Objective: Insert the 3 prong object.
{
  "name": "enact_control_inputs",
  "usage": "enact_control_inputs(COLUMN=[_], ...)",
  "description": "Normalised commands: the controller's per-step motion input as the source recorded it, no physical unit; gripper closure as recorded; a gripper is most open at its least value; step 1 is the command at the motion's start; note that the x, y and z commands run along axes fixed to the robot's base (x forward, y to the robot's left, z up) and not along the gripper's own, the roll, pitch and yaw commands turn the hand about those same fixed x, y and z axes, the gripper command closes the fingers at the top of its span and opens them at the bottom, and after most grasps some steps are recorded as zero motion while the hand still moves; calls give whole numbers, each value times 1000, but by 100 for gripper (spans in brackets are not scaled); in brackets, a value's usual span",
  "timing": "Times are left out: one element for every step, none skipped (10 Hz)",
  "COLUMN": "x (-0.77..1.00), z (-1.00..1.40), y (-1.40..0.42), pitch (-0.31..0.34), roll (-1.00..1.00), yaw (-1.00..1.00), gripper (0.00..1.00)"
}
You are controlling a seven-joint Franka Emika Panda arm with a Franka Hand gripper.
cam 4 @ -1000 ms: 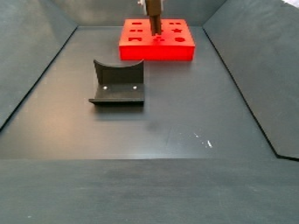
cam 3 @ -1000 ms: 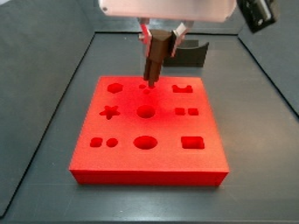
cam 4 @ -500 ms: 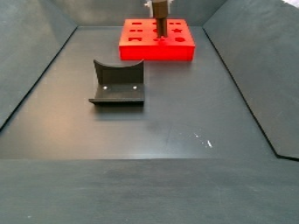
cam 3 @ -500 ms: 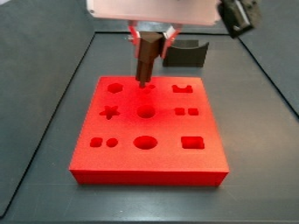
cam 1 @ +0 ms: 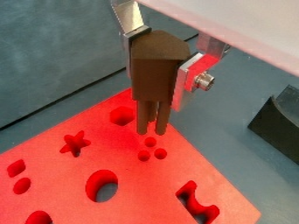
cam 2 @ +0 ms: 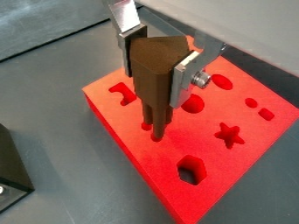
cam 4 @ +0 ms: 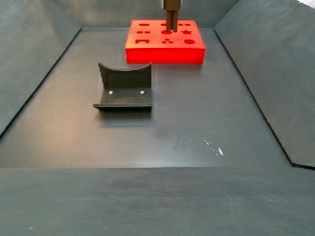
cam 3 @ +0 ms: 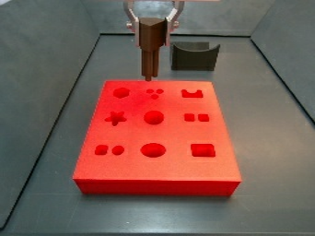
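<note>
My gripper (cam 3: 150, 26) is shut on the 3 prong object (cam 3: 150, 48), a dark brown peg held upright with its prongs down. It hangs over the back part of the red block (cam 3: 154, 161), its prong tips a little above and just behind the cluster of three small holes (cam 3: 154, 92). In both wrist views the silver fingers (cam 1: 193, 72) (cam 2: 184, 74) clamp the peg's body (cam 1: 153, 74) (cam 2: 156, 74), and the prongs (cam 1: 151, 118) stand clear of the three holes (cam 1: 149, 150). In a side view the peg (cam 4: 171, 14) stands above the block (cam 4: 164, 57) at the far end.
The red block has several other shaped holes: a star (cam 3: 116, 117), round holes (cam 3: 153, 149), a square (cam 3: 204, 148). A dark grey curved holder block (cam 3: 194, 55) stands behind the red block and shows alone on the floor in a side view (cam 4: 124, 88). Dark walls ring the floor.
The gripper has risen with the peg and shifted slightly to the left; the prong tips, which were at the block's three holes, now hang above them.
</note>
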Motion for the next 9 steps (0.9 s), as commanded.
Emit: enact_control_inputs(x=[374, 500, 486, 220, -63, -177, -217, -257, -169], z=[-123, -46, 0, 186, 14, -157, -354, -389, -320], y=[0, -20, -49, -71, -254, -143, -11, 0, -37], pitch=[-74, -111, -159, -187, -144, -147, -60, 0, 0], roll=[94, 86, 144, 256, 276, 190, 67, 53, 0], yaw=[100, 74, 77, 194, 486, 794, 937, 840, 431], gripper=[100, 100, 100, 100, 100, 100, 100, 100, 100])
